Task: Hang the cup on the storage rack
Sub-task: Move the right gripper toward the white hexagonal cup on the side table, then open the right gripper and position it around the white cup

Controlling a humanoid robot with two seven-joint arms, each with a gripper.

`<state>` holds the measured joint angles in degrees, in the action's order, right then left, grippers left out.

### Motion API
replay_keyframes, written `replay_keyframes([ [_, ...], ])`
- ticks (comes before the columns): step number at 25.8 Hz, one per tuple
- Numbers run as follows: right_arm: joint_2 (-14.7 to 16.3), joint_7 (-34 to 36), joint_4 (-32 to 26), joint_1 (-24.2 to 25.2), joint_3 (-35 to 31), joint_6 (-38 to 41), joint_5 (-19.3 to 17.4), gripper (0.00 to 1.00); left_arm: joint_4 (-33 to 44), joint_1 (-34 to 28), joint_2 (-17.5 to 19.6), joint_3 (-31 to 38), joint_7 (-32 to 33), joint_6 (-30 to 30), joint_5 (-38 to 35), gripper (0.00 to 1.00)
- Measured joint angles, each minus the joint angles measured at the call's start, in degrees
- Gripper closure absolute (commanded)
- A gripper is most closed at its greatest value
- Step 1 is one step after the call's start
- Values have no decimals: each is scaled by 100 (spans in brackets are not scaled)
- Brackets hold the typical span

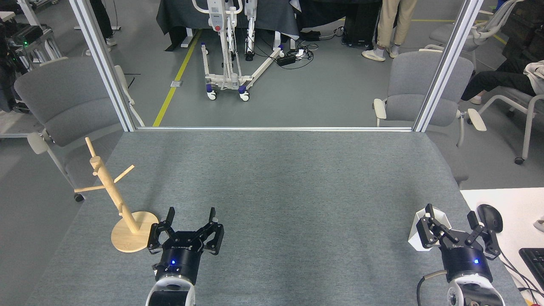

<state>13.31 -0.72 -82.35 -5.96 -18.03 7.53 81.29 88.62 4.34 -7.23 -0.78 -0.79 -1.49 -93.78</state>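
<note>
The white faceted cup (416, 238) stands upright near the table's front right corner. My right gripper (449, 211) is open beside it. Its left finger overlaps the cup's rim and right side, and I cannot tell whether that finger is inside the cup or just in front of it. The other finger is out to the right, near the table's edge. The wooden storage rack (111, 189) stands at the front left on its round base, and its pegs are bare. My left gripper (191, 211) is open, holds nothing, and sits just right of the rack's base.
A white desk with a black mouse (489, 217) and a keyboard (534, 260) adjoins the table on the right. Grey chairs (418, 85) and aluminium frame posts (442, 68) stand around the table's far edge. A person's legs (393, 25) are on the floor beyond.
</note>
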Motion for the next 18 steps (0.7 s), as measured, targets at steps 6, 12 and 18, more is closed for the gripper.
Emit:
replay_keyframes([
  [6, 17, -9, 159, 92, -51, -45, 13, 0, -136, 18, 7, -1, 0, 1, 0, 0],
  [12, 378, 72, 246, 441, -271, 510, -52, 0, -169, 23, 8, -1, 0, 2, 1, 0],
  [18, 445, 242, 297, 638, -643, 1364, -250, 0, -170, 28, 2, -1, -1, 3, 0, 0],
])
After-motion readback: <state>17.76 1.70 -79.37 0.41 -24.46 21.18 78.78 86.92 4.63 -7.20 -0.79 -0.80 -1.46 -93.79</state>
